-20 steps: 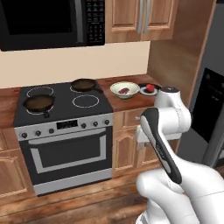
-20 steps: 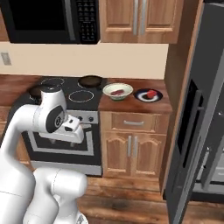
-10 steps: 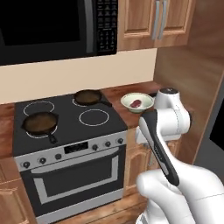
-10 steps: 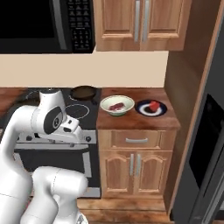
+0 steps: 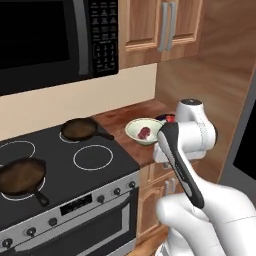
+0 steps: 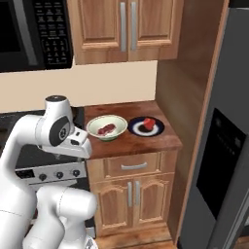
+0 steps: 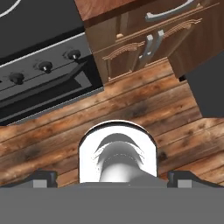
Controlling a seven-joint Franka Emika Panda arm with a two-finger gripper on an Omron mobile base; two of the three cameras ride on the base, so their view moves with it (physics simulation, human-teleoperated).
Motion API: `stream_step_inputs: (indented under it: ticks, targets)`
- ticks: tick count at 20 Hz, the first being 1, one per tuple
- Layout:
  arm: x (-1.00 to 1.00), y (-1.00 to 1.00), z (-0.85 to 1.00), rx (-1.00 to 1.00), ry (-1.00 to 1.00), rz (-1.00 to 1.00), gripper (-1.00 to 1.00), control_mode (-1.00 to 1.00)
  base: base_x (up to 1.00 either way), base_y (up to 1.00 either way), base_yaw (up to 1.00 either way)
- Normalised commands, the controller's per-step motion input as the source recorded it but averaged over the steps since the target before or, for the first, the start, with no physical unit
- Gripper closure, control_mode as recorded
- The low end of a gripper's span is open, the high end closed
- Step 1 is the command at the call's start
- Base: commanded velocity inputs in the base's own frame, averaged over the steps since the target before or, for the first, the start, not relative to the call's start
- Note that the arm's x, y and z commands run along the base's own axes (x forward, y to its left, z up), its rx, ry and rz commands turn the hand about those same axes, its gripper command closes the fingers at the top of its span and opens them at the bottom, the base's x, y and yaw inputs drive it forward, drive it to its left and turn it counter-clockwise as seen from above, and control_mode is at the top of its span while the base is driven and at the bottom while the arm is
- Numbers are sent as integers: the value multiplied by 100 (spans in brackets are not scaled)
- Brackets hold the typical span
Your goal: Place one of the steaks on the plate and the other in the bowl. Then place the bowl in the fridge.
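Starting at your far left in the left base view, you have a dark skillet (image 5: 20,177) on the near left burner of the black stove (image 5: 60,170), and a second skillet (image 5: 80,129) on the far burner, its handle pointing right toward the counter. Above the stove hangs the black microwave (image 5: 50,40).

Moving right, the wooden counter (image 6: 146,141) carries both dishes. The pale bowl (image 6: 107,127) sits on the left part of the counter, just beside the stove edge, with one steak (image 6: 106,129) lying inside it. Just to the right of the bowl, close to it but not clearly touching, is the dark plate (image 6: 146,126), and the other steak (image 6: 148,123) rests on it. In the left base view the plate is mostly hidden behind the arm's upper joint, while the bowl (image 5: 143,132) and its steak (image 5: 145,132) are plain to see.

Your gripper (image 7: 112,177) hangs low in front of the cabinets, pointing down at the wood floor (image 7: 131,113), well apart from the dishes. Its two dark finger tips (image 7: 43,178) stand at the far sides of the hand view, so the jaws are spread wide with nothing between them.

At your far right stands the grey fridge (image 6: 219,146), its black dispenser panel (image 6: 216,160) on the door that faces the counter.
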Motion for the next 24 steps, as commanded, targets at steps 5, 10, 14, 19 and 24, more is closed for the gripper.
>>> stream_step_inputs:
  ticks: [5,10,14,19,24]
  targets:
    - [0,0,0,0,0,0,-100,100,22,-3,-15]
    - [0,0,0,0,0,0,-100,100,59,-6,-20]
    - [0,0,0,0,0,0,-100,100,56,-16,-12]
    - [0,0,0,0,0,0,-100,100,27,-13,-19]
    - [0,0,0,0,0,0,-100,-100,10,0,-6]
